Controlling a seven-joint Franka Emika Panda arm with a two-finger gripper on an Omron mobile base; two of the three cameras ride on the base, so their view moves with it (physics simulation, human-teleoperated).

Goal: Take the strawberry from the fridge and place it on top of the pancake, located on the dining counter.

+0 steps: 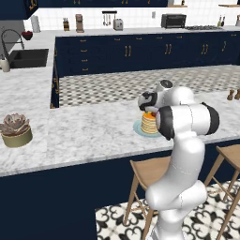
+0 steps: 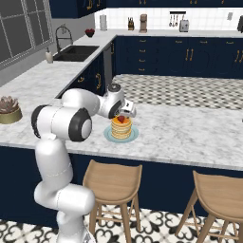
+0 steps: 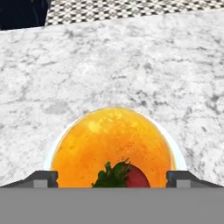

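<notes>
A: End effector [image 3: 112,178] state?
B: Released. Jaws spread wide, one fingertip [image 3: 43,178] on each side of the strawberry [image 3: 127,176], no contact.
A: Strawberry location?
B: Resting on top of the pancake [image 3: 111,146], leafy end toward one fingertip, red tip toward the other.
A: Pancake?
B: Stacked on the pale-blue plate [image 2: 108,136], on the marble desk [image 2: 190,128], directly beneath the end effector. Potted succulent [image 1: 16,130] well apart from the pancake, same desk.

Dining counter [image 3: 131,65] veined marble, smooth; pancake [image 3: 109,140] glossy golden; stools [image 2: 114,182] matt wood.
</notes>
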